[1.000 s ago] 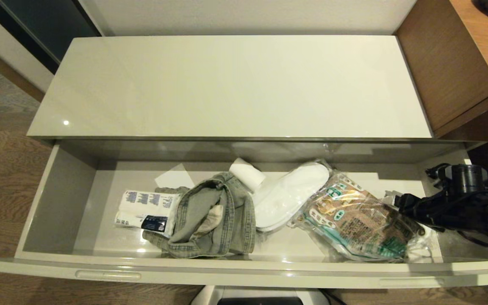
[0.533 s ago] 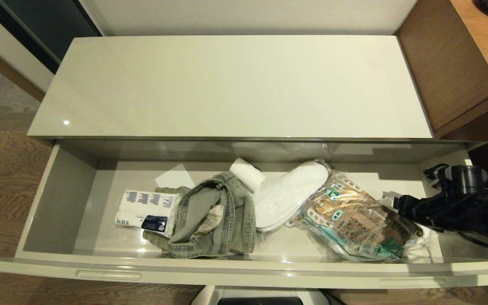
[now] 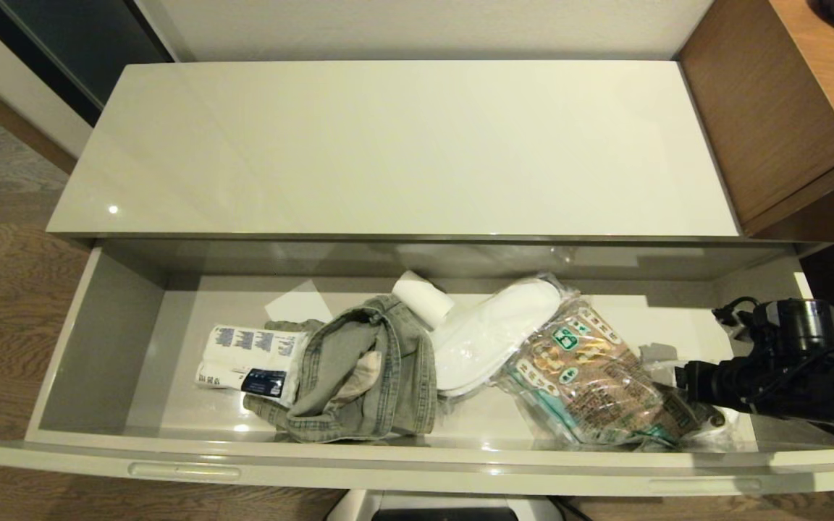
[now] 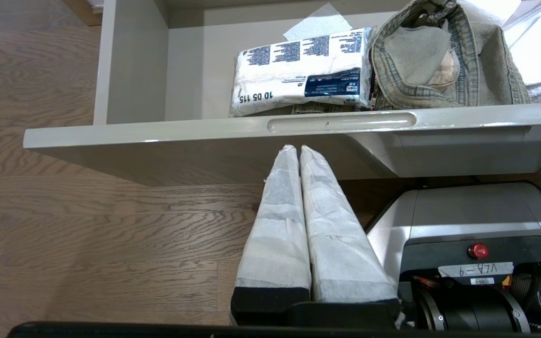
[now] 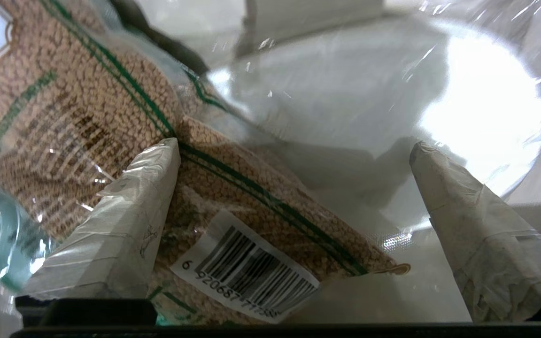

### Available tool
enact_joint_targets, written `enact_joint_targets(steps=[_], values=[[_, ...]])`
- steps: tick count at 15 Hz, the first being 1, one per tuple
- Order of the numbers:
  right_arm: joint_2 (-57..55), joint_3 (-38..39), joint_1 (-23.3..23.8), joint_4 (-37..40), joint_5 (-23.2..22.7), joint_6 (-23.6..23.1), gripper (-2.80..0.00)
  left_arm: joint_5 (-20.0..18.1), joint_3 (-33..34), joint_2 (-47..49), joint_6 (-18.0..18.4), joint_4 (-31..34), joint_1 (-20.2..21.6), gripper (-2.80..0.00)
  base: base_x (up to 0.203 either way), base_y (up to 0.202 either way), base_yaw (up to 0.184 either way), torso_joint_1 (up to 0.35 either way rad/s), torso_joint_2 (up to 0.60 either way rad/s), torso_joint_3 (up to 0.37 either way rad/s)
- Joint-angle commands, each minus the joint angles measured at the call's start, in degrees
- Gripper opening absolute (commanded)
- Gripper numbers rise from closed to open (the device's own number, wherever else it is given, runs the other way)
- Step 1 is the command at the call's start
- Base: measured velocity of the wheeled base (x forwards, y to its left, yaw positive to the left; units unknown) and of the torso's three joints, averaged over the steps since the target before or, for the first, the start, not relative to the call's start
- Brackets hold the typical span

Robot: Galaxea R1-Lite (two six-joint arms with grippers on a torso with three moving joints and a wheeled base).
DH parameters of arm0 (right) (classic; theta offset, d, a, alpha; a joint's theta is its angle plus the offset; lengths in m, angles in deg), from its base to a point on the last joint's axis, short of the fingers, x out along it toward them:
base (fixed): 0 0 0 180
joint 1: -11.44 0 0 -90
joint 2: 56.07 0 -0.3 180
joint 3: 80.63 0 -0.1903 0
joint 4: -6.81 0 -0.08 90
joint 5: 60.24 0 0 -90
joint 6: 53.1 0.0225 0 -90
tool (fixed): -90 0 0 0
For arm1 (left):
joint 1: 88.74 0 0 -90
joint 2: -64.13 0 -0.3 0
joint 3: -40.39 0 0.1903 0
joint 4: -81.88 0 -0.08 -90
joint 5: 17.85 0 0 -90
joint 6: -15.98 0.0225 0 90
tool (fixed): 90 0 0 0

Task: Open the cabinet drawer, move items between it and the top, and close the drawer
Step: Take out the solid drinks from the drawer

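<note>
- We see the crinkly bag [image 3: 591, 376] lying at the open drawer's [image 3: 98, 340] right end; its barcode starts 6 92068.
- Our right gripper [image 5: 294, 155] is spread wide at the bag's end, one fingertip [image 5: 158, 159] on it, nothing clamped.
- The white pack [image 4: 298, 70] reads "10 05 115".
- Our left gripper [image 4: 297, 149], pressed closed, hangs below the drawer front.

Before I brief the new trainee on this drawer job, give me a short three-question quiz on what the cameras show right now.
1. True or false: the crinkly bag already lies on the cabinet top.
2. Which end effector is at the bag? A left B right
3. Fill in: the white pack lies beside the ___ garment.

Key: 1 false, it lies in the open drawer. 2 B, fingers spread around the bag's corner; the left one sits shut below the drawer front. 3 denim.
</note>
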Motion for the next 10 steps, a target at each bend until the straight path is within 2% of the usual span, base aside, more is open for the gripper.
enact_joint_targets(steps=[1,3,10], values=[[0.95,0.25,-0.77,1.04,-0.22,-0.14,0.00,-0.02,0.00,0.07,0.05,0.02,0.02,-2.80,0.000,0.000,0.000,0.000,0.00,0.000],[0.54,0.02,-1.36,4.12,-1.10,-0.76,0.00,-0.02,0.00,0.07,0.05,0.02,0.02,-2.80,0.000,0.000,0.000,0.000,0.00,0.000],[-0.60,-0.08,-2.85,5.26,-4.98,-1.77,0.00,-0.02,0.00,0.07,-0.04,0.02,0.02,-2.80,0.000,0.000,0.000,0.000,0.00,0.000]])
